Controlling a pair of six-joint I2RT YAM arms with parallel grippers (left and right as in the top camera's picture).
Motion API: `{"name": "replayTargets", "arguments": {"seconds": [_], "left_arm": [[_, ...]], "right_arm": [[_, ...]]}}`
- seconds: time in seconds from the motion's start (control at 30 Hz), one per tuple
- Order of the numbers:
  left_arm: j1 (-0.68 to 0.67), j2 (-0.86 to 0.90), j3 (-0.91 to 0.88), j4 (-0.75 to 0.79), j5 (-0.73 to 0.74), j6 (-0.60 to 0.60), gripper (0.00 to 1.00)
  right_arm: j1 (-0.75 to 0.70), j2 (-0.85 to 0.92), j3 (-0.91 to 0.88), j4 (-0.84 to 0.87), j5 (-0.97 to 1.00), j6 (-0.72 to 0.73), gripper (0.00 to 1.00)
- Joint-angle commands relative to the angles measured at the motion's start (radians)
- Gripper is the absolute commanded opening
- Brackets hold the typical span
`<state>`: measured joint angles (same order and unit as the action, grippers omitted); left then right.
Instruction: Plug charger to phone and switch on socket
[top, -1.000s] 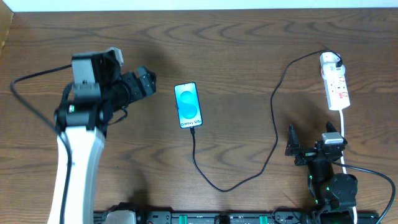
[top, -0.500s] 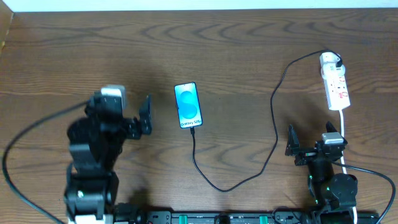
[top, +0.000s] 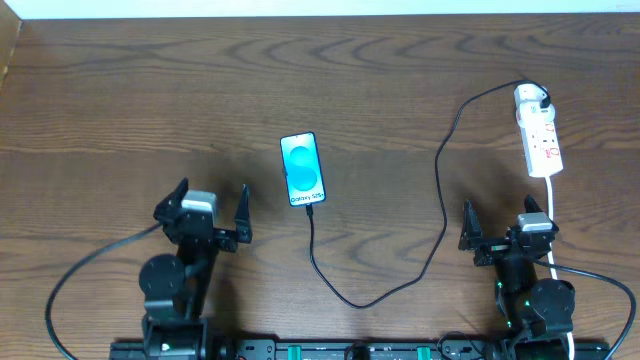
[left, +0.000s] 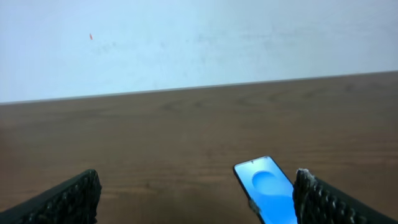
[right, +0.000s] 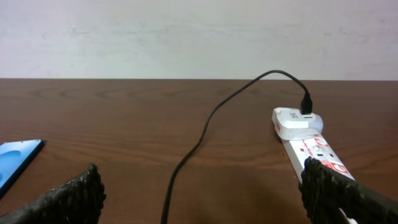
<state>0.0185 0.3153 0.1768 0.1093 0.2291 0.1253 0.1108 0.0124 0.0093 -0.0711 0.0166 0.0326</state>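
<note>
The phone (top: 303, 170) lies face up mid-table, its blue screen lit. From its near edge the charger's black cable (top: 360, 300) loops forward, then runs back right to a white adapter (top: 531, 97) in the socket (top: 541, 143), a white power strip. I cannot tell whether the plug is seated in the phone. My left gripper (top: 211, 196) is open, front-left of the phone and apart from it. My right gripper (top: 498, 218) is open just in front of the strip. The left wrist view shows the phone (left: 266, 190) beside the right finger (left: 329, 202). The right wrist view shows the cable (right: 205, 134) and the strip (right: 314, 148).
The strip's white cord (top: 553, 215) runs forward past my right arm. A pale wall (left: 199, 43) stands behind the table's far edge. Black arm cables trail at the front left (top: 70, 280) and front right (top: 610, 285).
My left arm has pulled back from beside the phone toward the table's front and now sits low at the front left, jaws still open. The right arm, phone and cable have not moved.
</note>
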Motion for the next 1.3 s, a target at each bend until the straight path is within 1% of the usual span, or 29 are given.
{"name": "replayTargets", "arguments": {"seconds": [0.0,0.27,0.47,0.6,0.63,1.27], "left_arm": [[-0.002,-0.069,-0.063,0.043,-0.025,0.013,0.98],[-0.002,-0.177,-0.174,0.057,-0.052,0.013,0.98],[-0.003,-0.220,-0.173,-0.042,-0.079,0.013,0.98],[-0.003,-0.292,-0.173,-0.172,-0.086,0.013,0.98],[-0.003,-0.316,-0.173,-0.172,-0.091,0.013,0.98],[-0.004,-0.311,-0.173,-0.169,-0.092,0.020,0.98]], "right_arm": [[0.002,-0.007,-0.004,-0.002,0.007,-0.004,0.99],[0.002,-0.007,-0.004,-0.002,0.007,-0.005,0.99],[0.002,-0.007,-0.004,-0.002,0.007,-0.004,0.99],[0.002,-0.007,-0.004,-0.002,0.007,-0.004,0.99],[0.002,-0.007,-0.004,-0.002,0.007,-0.004,0.99],[0.002,-0.007,-0.004,-0.002,0.007,-0.005,0.99]]}}
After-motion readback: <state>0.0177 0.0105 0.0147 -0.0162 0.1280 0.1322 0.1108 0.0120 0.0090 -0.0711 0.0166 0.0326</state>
